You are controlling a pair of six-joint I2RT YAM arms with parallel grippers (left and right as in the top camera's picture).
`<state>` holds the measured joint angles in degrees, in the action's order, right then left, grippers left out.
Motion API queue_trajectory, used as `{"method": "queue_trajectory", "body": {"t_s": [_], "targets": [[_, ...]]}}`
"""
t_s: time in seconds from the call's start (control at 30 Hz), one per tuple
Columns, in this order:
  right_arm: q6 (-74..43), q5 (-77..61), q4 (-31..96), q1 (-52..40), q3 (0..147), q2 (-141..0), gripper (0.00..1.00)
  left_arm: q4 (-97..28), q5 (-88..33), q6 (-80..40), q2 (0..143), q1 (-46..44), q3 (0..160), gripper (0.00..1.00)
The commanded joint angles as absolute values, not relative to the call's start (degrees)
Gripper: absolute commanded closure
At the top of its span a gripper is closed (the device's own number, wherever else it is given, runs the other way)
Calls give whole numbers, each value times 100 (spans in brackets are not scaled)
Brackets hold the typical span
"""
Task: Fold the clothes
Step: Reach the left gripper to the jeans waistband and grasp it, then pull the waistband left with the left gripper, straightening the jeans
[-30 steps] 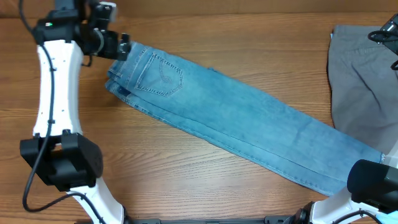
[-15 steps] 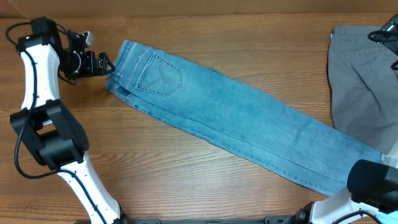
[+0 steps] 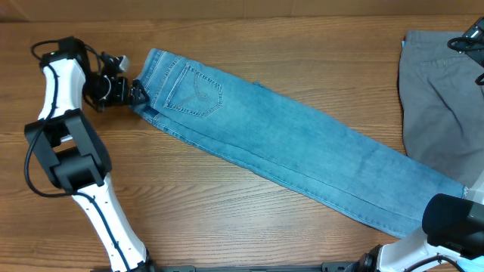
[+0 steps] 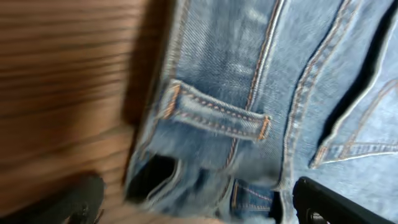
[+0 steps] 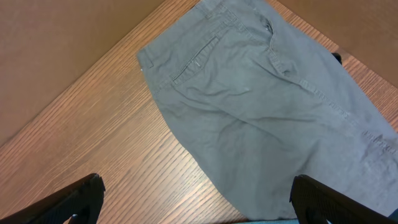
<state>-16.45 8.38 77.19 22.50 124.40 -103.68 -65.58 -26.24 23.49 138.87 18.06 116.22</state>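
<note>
The light-blue jeans (image 3: 287, 147) lie flat, folded lengthwise, running diagonally from the waistband at the upper left to the hems at the lower right. A curve-stitched back pocket (image 3: 198, 94) faces up. My left gripper (image 3: 137, 93) is open at the waistband's left corner. In the left wrist view, its fingers (image 4: 199, 208) straddle the waistband edge, below a belt loop (image 4: 214, 115). The grey trousers (image 3: 442, 98) lie at the right edge. My right gripper (image 3: 470, 39) is open and empty above them; the right wrist view shows the trousers (image 5: 267, 106) below the spread fingers (image 5: 199, 205).
The wooden table (image 3: 249, 219) shows bare wood in front of the jeans and behind them. The left arm's base (image 3: 178, 268) stands at the left. The right arm's base (image 3: 454, 219) is at the lower right, by the jeans' hems.
My left gripper has moved from the top of the waistband out to the left, then down and back in to the waistband's left corner. The right arm and both garments are still.
</note>
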Motion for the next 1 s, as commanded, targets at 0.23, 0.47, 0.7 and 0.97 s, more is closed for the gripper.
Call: {"method": "queue_trajectory", "body": {"t_s": [0.23,0.47,0.7,0.97], "targets": [[-1625,897,7697,2263,12470,-10309,0,-6248,-2777,2257,14219,1680,11716,0],[-1625,897,7697,2263,12470,-10309,0,-6082,-2821,2049,14219,1673,11714,0],[-1625,897,7699,2263,12470,-10309,0,-6191,-3218,2023,14219,1667,11714,0],[-1625,897,7697,2263,12470,-10309,0,-6248,-2945,2228,14219,1511,11710,39]]}}
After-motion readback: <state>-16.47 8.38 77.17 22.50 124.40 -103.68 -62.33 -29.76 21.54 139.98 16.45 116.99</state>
